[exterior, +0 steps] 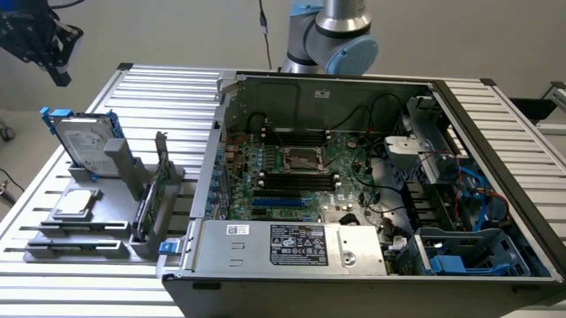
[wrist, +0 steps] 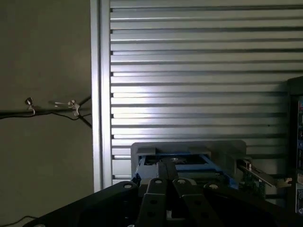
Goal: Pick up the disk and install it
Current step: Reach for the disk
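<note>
The disk (exterior: pixel 85 143) is a silver-grey drive with a white label and blue rails. It stands upright on its edge in a grey holder (exterior: pixel 97 228) at the exterior view's left. My gripper (exterior: pixel 59 74) hangs high above it, well apart from it. In the wrist view the gripper (wrist: pixel 168 183) has its dark fingers pressed together, shut on nothing. Beyond the fingers lies the disk's (wrist: pixel 176 162) blue-railed top edge in the grey holder (wrist: pixel 189 147).
An open computer case (exterior: pixel 372 192) covers the middle and right of the slatted metal table (exterior: pixel 168 86), with a blue drive bay (exterior: pixel 460 255) at its near right corner. In the holder also stands a thin green card (exterior: pixel 150 199), and a small square silver chip (exterior: pixel 76 203) lies flat in front.
</note>
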`<state>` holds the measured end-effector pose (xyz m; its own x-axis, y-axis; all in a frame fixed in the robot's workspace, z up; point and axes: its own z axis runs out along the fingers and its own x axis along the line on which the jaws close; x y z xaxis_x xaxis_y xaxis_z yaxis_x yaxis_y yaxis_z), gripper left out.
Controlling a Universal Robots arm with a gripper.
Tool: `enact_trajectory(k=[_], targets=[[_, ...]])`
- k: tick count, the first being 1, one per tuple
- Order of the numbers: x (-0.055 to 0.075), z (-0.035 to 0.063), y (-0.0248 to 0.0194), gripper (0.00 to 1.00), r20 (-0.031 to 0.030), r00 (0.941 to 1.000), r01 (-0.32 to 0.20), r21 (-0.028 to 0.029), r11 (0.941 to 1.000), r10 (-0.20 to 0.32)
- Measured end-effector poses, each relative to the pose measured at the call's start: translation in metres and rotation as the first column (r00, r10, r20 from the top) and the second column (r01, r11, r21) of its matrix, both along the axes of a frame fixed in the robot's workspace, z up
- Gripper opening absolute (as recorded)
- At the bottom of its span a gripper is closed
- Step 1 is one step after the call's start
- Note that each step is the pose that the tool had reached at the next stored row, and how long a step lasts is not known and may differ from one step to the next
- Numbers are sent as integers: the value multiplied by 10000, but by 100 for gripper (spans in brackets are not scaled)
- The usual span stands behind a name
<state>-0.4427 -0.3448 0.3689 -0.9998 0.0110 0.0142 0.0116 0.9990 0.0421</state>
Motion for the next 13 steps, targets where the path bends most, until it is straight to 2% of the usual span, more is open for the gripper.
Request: enact_trajectory(k=[13], targets=[[-25, -10, -105, 11, -25, 9992, -409, -6, 9992, 408]])
